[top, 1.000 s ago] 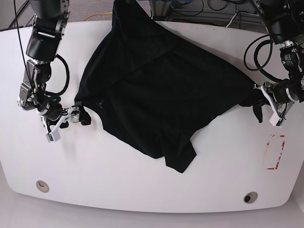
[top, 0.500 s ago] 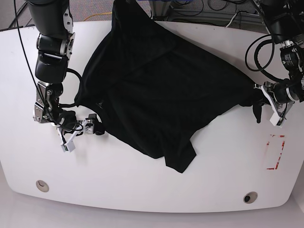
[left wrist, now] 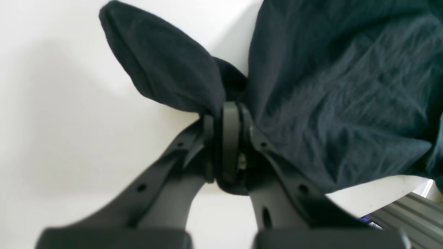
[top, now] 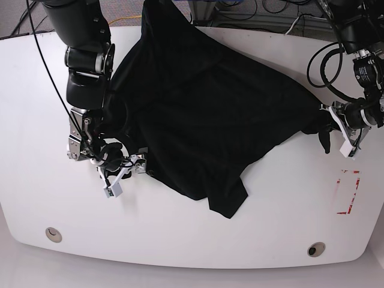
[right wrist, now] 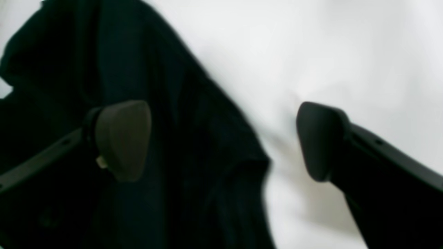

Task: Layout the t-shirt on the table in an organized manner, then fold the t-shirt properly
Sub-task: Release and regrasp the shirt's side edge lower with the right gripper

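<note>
The black t-shirt [top: 204,108] lies crumpled across the white table [top: 180,240], and its top end runs past the far edge. My left gripper [top: 329,129] is at the shirt's right edge. In the left wrist view the left gripper [left wrist: 226,116] is shut on a bunched fold of the t-shirt [left wrist: 332,97], and a loose flap sticks up beside it. My right gripper [top: 128,177] is open at the shirt's lower-left edge. In the right wrist view the right gripper [right wrist: 221,138] has one pad [right wrist: 121,138] over the t-shirt [right wrist: 155,86] and the other over bare table [right wrist: 346,52].
A red tape rectangle [top: 348,192] marks the table's right side below the left gripper. Two round grommets [top: 54,234] [top: 316,249] sit near the front edge. Cables [top: 264,12] lie beyond the far edge.
My right arm has swung rightward and forward along the shirt's left side, and its open gripper now straddles the lower-left edge. The left gripper has held still, shut on the cloth.
</note>
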